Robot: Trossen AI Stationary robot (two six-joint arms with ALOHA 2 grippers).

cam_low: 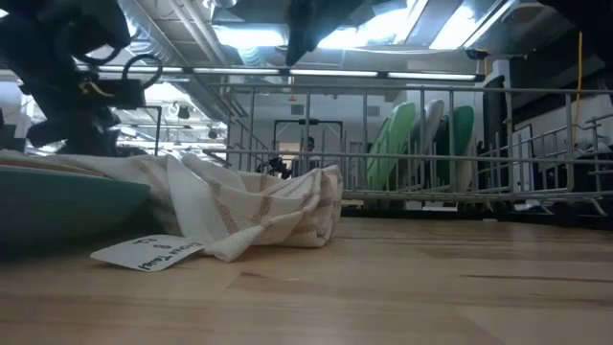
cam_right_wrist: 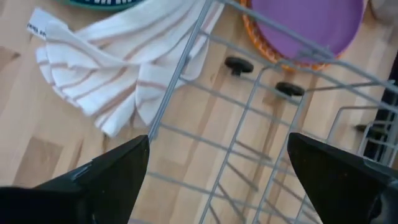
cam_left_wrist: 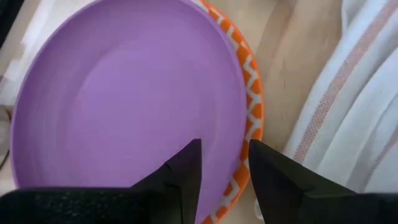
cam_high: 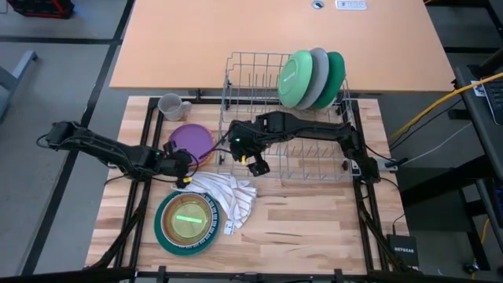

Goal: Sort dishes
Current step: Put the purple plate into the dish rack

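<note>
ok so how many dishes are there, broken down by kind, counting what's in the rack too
Plates upright in the rack: 3
Purple plate on an orange-rimmed one: 2
Teal plate with a bowl on it: 2
Mug: 1
Total: 8

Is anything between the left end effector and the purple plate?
Nothing visible. The left end effector hangs open right over the purple plate at its rim; the cloth lies off to the side, not between them.

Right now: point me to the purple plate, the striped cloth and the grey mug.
purple plate [cam_high: 191, 141]: high view, on its bare upper face.
striped cloth [cam_high: 229, 195]: high view, on the middle of the crumpled folds.
grey mug [cam_high: 170, 105]: high view, on its rim, at the table's far left.
</note>
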